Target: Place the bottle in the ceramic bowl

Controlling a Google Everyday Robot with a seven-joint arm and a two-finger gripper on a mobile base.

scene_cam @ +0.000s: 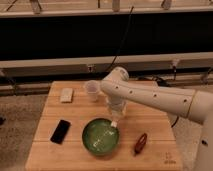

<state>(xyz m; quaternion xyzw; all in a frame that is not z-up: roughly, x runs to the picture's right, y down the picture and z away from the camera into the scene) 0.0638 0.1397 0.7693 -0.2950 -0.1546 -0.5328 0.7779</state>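
Apparently clamped on the bottle [114,124], gripper [115,118], above the ceramic bowl [89,141] rim

Soft blur, warm even indoor light

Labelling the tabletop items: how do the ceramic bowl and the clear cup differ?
The ceramic bowl is wide, shallow and glossy green; the clear cup is narrow, taller and see-through. The bowl sits at the table's front, right under the gripper, whose jaws are shut; the cup stands at the back, behind the arm. Both are upright with round open tops.
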